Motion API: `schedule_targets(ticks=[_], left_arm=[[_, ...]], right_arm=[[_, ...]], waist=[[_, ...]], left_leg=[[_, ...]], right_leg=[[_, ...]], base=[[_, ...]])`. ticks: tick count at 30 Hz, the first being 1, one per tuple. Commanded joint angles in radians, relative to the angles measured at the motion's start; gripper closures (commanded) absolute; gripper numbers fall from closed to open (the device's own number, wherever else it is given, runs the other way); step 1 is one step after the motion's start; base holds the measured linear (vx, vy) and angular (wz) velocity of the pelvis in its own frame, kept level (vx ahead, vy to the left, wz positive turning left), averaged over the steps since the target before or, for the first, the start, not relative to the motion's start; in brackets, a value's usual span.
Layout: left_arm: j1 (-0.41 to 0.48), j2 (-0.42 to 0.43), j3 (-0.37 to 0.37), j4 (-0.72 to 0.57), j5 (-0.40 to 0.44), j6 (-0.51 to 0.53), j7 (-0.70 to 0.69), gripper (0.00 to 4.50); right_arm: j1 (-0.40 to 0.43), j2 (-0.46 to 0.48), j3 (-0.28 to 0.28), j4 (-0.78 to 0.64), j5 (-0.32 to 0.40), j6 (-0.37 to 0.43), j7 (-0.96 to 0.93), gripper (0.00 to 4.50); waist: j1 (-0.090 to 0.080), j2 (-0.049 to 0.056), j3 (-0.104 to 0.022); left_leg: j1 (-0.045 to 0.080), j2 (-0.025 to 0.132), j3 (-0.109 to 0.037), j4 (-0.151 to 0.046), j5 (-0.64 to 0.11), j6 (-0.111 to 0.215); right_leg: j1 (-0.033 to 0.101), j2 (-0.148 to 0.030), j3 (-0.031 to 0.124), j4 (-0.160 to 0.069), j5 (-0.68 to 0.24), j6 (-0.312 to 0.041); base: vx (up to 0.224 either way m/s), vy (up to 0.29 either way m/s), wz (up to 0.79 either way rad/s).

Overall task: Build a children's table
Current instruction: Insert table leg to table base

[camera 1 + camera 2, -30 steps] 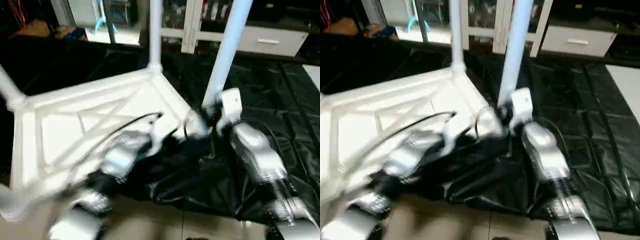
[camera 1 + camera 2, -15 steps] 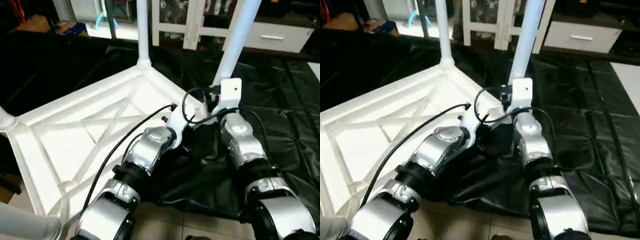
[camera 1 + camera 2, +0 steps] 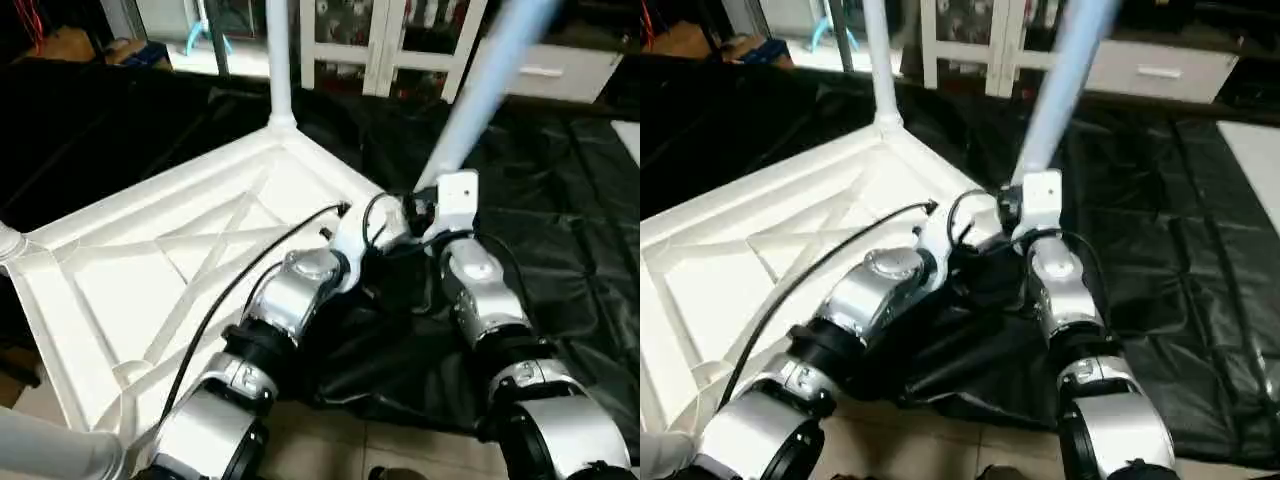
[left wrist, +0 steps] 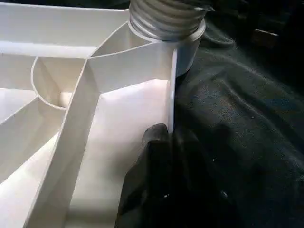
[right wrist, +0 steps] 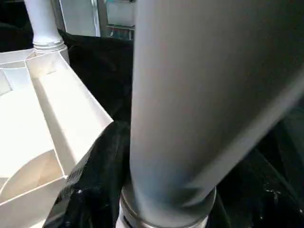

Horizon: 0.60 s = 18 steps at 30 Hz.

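evidently the children's table top [image 3: 150,270] lies upside down on the black sheet [image 3: 560,200] over the floor, ribs up, so legs go into its corner sockets. the left gripper [image 4: 164,156], shut, pinches the rim beside the near-right corner, likely to steady it. the right gripper [image 3: 425,205] is at the tilted leg [image 3: 480,90]; whether it grips, i cannot tell. the left wrist view shows the leg's threaded end [image 4: 164,19] in the socket.

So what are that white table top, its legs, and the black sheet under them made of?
The table top looks like moulded white plastic: smooth, slightly glossy, with thin ribs forming an X. The leg standing in the far corner looks like a matching plain white tube, probably plastic. The black sheet seems a thin plastic film or tarp: it wrinkles and shines in the light.
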Motion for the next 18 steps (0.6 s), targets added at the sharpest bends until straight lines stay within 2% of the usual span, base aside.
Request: schedule_targets(ticks=[1,4,14,18], left_arm=[[-0.005,0.014,0.048,-0.022,-0.037,-0.047,0.037,4.50],[-0.004,0.017,0.046,-0.023,-0.037,-0.047,0.034,4.50],[-0.002,0.028,0.040,-0.023,-0.035,-0.051,0.021,4.50],[0.000,0.030,0.036,-0.024,-0.036,-0.049,0.015,4.50]], right_arm=[[0.012,-0.024,-0.011,0.021,-0.015,0.031,0.004,1.89],[0.015,-0.029,-0.008,0.001,-0.017,0.033,0.013,1.89],[0.055,-0.048,-0.015,-0.093,-0.016,0.037,0.045,1.89],[0.063,-0.043,-0.027,-0.118,0.011,0.026,0.083,1.89]], waist=[[0.009,-0.021,-0.067],[0.009,-0.021,-0.067],[0.010,-0.022,-0.072],[0.010,-0.024,-0.073]], left_leg=[[0.019,0.047,-0.024,-0.044,0.040,0.249],[0.021,0.048,-0.025,-0.045,0.025,0.241],[0.022,0.048,-0.026,-0.038,0.073,0.264],[0.020,0.047,-0.026,-0.036,0.078,0.270]], right_leg=[[0.055,-0.042,0.013,-0.030,0.135,-0.337],[0.054,-0.041,0.013,-0.032,0.088,-0.332],[0.055,-0.041,0.012,-0.025,0.127,-0.336],[0.057,-0.041,0.012,-0.023,0.132,-0.337]], base=[[0.000,0.000,0.00],[0.000,0.000,0.00],[0.000,0.000,0.00],[0.000,0.000,0.00]])
